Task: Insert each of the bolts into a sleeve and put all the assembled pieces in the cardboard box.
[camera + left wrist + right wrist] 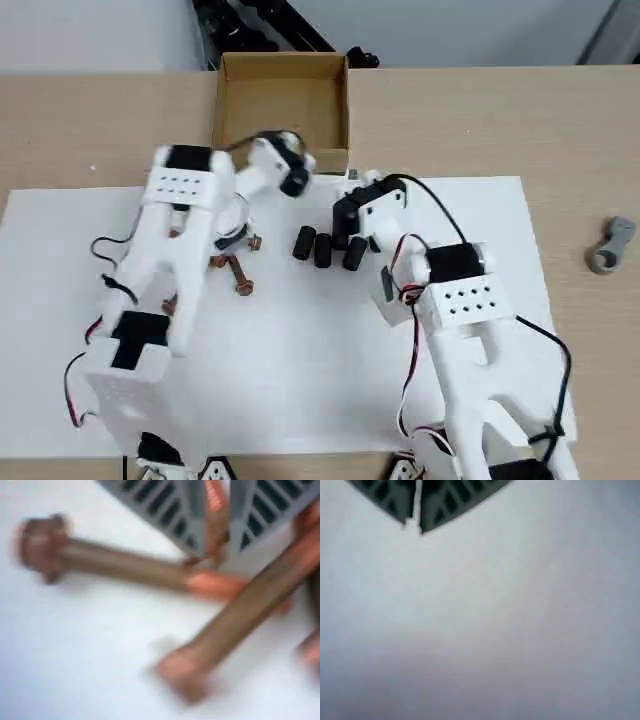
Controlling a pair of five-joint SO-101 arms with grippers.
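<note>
The wooden table (90, 110) spans the high view, and a white sheet (300, 370) covers its middle and lower part. The left arm (180, 240) fills the left half of the frame and the right arm (465, 300) the lower right, both bent toward the centre. The cardboard box (280, 115) sits open at top centre, at the sheet's upper edge. A cluster of black sleeves (323, 250) lies at the centre, just beside the right arm's tip. Loose bolts (240, 275) lie left of centre, close to the left arm. The left gripper (216, 550) is narrow, its ribbed fingers (170, 505) pinching a copper bolt (216, 510) just above two crossed bolts. The right gripper (413, 526) is closed to a thin slit over bare sheet, holding nothing. A small grey part (610, 245) lies on the wood at the right edge.
</note>
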